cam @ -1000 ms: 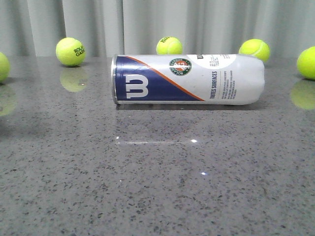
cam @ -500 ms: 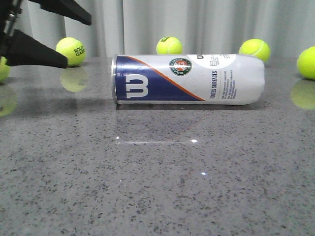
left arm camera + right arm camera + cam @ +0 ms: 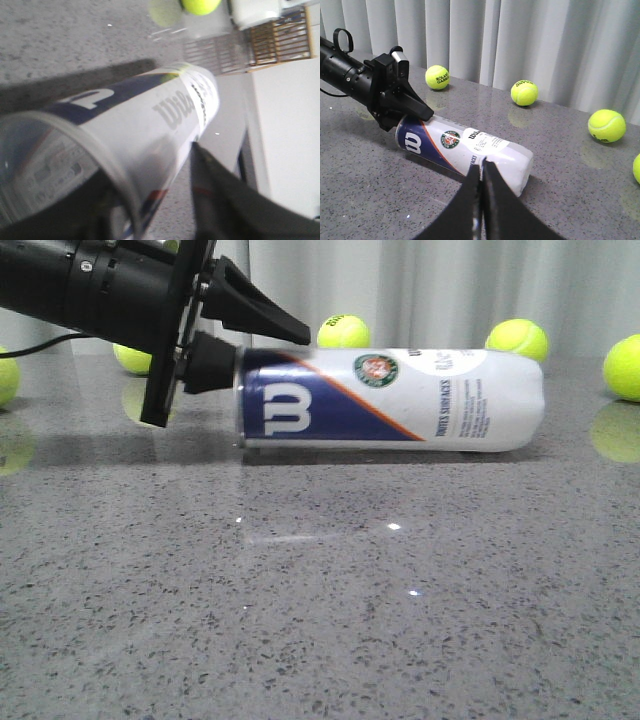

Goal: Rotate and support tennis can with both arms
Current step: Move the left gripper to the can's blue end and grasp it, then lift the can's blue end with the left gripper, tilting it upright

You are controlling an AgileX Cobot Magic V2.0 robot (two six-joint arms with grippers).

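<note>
Right gripper held nearest, fingers pressed together, nothing gripped, short of can's closed right end. Tennis can laid on its side mid-table. Left gripper partly open, closing around rimmed left end; contact cannot be told. Squeeze best applied squarely before rotation, right end supported. Tennis balls scattered far.
</note>
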